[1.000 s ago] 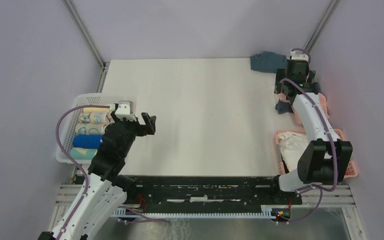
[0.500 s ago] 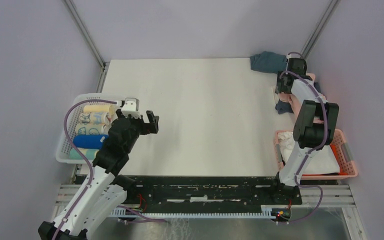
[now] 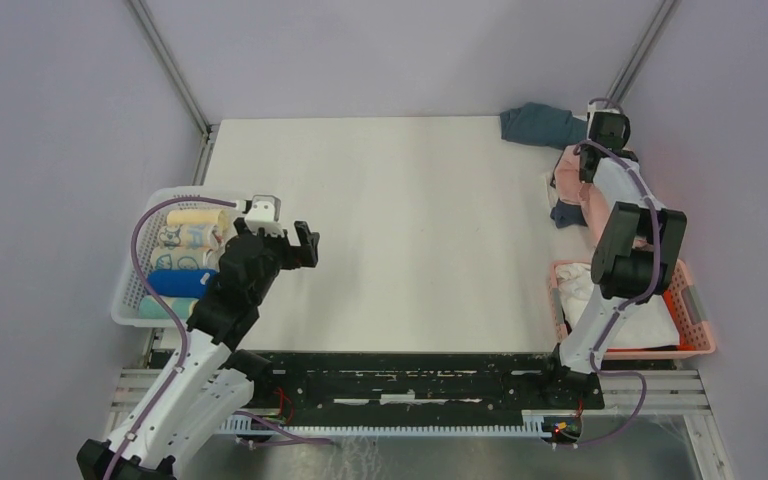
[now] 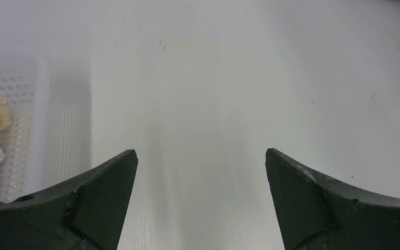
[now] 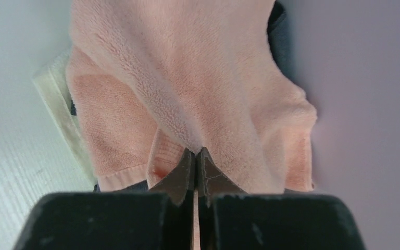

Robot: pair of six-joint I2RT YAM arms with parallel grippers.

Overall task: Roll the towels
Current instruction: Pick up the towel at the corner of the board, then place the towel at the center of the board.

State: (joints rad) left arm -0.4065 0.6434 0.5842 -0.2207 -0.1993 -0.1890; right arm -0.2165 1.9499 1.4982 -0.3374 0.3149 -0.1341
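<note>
A pile of loose towels lies at the table's far right. On top is a pink towel (image 3: 570, 172), and my right gripper (image 3: 592, 158) is shut on a pinched fold of it. The right wrist view shows the closed tips (image 5: 196, 152) biting the pink towel (image 5: 198, 78), which bunches up toward them. A dark navy towel (image 3: 563, 213) and a cream one (image 5: 57, 99) lie beneath it. A slate blue towel (image 3: 535, 122) sits crumpled at the back. My left gripper (image 3: 300, 245) hangs open over bare table (image 4: 200, 156), holding nothing.
A white lattice basket (image 3: 130, 300) at the left edge holds rolled towels: cream (image 3: 198, 216), patterned (image 3: 185, 237), bright blue (image 3: 175, 282). Its corner (image 4: 36, 104) shows in the left wrist view. A pink basket (image 3: 695, 320) at the near right holds a white towel (image 3: 640, 325).
My right gripper has gone from open to shut on the pink towel. The left arm shifted slightly right, then held still.
</note>
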